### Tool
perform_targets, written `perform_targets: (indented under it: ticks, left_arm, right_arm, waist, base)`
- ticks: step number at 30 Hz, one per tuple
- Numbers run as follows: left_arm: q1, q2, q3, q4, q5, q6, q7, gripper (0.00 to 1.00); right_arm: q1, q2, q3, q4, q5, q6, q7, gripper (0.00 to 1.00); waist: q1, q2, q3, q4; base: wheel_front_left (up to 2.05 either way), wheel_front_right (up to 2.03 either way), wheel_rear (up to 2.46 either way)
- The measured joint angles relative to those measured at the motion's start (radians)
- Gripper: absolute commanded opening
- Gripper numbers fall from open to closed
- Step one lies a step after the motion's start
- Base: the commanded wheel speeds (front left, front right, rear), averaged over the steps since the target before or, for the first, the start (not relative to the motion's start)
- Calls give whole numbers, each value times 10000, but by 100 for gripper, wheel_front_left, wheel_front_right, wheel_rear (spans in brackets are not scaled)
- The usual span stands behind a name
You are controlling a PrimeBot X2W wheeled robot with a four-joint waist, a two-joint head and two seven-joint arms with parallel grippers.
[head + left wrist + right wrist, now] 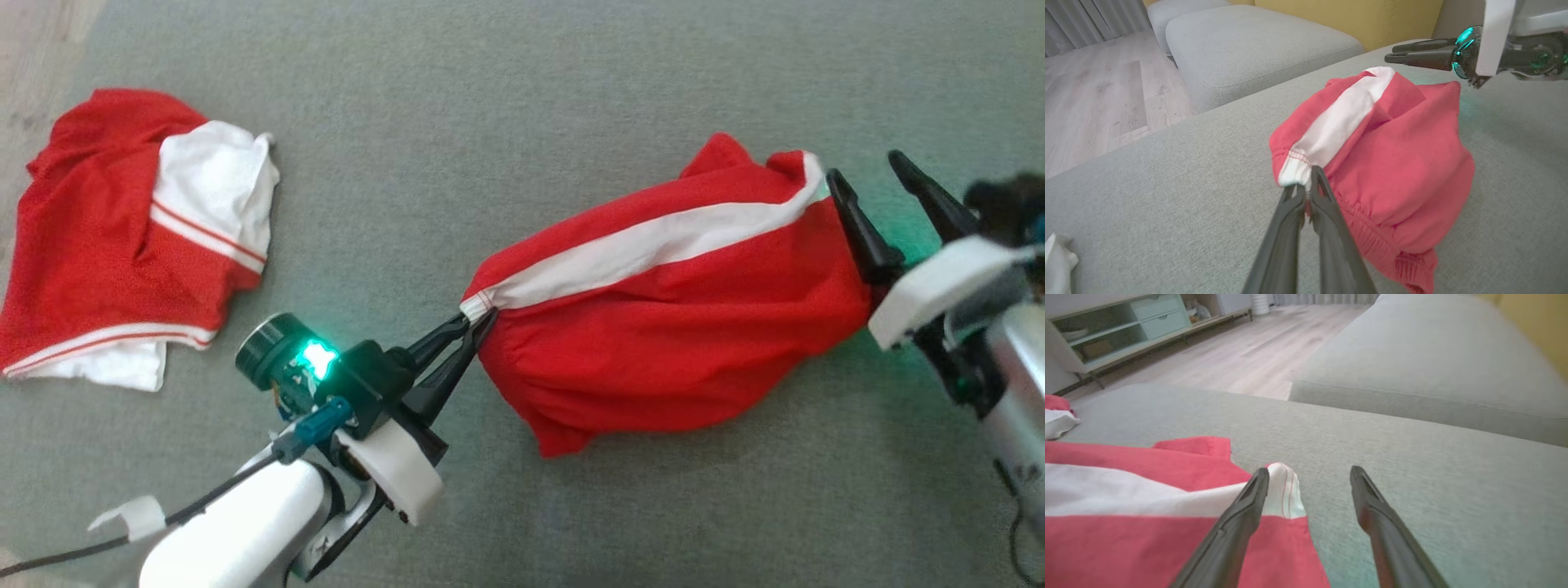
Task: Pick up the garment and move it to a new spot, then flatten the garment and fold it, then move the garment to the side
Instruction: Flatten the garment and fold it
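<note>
At the far left of the grey cushion (pixel 490 98) lies another garment (pixel 98 245), red and white, crumpled, well apart from the rest. Right of it, near the middle, the left gripper (pixel 482 318) points right with its jaws pinched shut on the garment (pixel 678 343), gripping the left corner where the white stripe (pixel 653 241) ends at the hem. The garment, red, lies bunched on the cushion right of centre, stretching from that pinched corner up and to the right, with the stripe running along its far edge. At its right end the right gripper (pixel 864 165) points left with its jaws spread wide and holds nothing. One finger sits at the stripe's right end and the other over bare cushion. Whether the first finger touches the cloth cannot be told.
</note>
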Motion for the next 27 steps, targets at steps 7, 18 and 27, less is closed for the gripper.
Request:
perform_targets:
  ticks: [7, 18, 27]
  left_arm:
    - [-258, -113, -15, -29, -33, -178, -15, 0]
    - [-474, -355, -65, 399, -77, -341, -395, 0]
    - [-2592, -234, 464, 796, 320, -951, -650, 0]
  right_arm:
    - [-1332, -1193, 2663, 502, 2347, 0, 1712, 100]
    - [-2529, -2236, 5428, 240, 4157, 0, 1386, 0]
    - [-4726, -2754, 5187, 293, 4596, 0, -564, 0]
  waist:
    - [0, 0, 342, 424]
    - [0, 0, 365, 668]
    - [-1, 0, 405, -80]
  base:
    - [0, 0, 0]
    - [0, 0, 0]
    - [0, 0, 0]
